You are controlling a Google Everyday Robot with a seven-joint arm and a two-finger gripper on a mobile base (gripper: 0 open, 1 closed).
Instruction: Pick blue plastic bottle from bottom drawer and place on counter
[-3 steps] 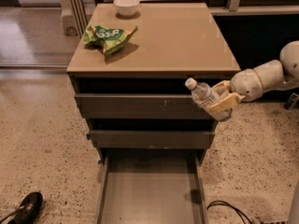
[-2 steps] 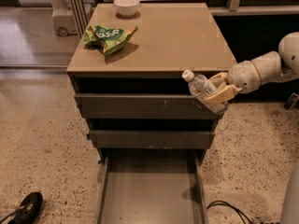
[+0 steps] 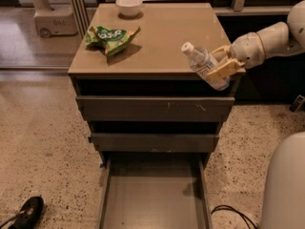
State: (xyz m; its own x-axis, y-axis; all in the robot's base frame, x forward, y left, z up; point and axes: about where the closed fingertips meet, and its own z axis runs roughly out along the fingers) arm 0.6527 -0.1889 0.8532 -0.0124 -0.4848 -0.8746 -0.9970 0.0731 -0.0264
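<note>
Tan counter [image 3: 162,42] mid-frame: gripper [image 3: 217,63] at right front edge, clamped on tilted blue plastic bottle [image 3: 197,57]; bottom drawer [image 3: 155,204] open.

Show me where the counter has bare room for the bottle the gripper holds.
The counter is bare across its middle and right, from the green snack bag to the right edge, where the gripper holds the blue plastic bottle. The back-left, with the white bowl, is crowded.

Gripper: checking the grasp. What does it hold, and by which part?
The gripper holds the blue plastic bottle around its lower body, beside the counter's front right edge.
</note>
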